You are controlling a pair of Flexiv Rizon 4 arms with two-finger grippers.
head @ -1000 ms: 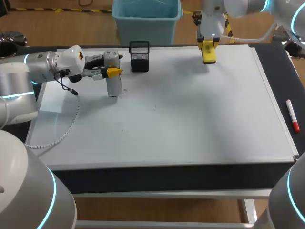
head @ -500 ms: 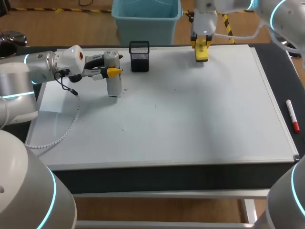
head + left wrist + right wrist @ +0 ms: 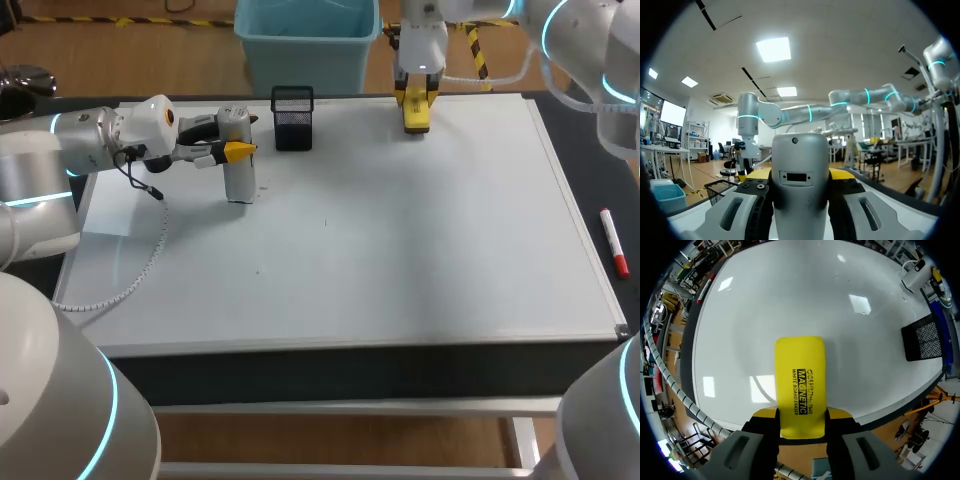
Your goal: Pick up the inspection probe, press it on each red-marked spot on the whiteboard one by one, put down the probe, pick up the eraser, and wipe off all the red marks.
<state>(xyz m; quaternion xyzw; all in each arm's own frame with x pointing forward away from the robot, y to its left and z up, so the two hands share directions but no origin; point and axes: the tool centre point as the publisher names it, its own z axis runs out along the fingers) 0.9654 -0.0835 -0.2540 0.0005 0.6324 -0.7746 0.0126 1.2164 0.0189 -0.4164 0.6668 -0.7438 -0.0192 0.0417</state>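
The grey-white inspection probe (image 3: pixel 238 170) stands upright on the whiteboard (image 3: pixel 400 230) at its far left, with my left gripper (image 3: pixel 236 150) shut on its upper part. In the left wrist view the probe (image 3: pixel 800 170) fills the gap between the yellow tips of the left gripper (image 3: pixel 800 186). My right gripper (image 3: pixel 416 98) is shut on the yellow eraser (image 3: pixel 415 112) at the board's far edge, right of the mesh holder. In the right wrist view the eraser (image 3: pixel 800 382) sticks out ahead of the right gripper (image 3: pixel 801 416) over the whiteboard (image 3: pixel 790 305). I see no red marks on the board.
A black mesh holder (image 3: pixel 292 118) stands at the far edge, just right of the probe. A red marker (image 3: pixel 613 242) lies on the dark table strip right of the board. My left arm's coiled cable (image 3: pixel 140 262) trails over the board's left part.
My right arm has carried the eraser left and a little farther back along the far edge. The left arm and the probe have stayed still.
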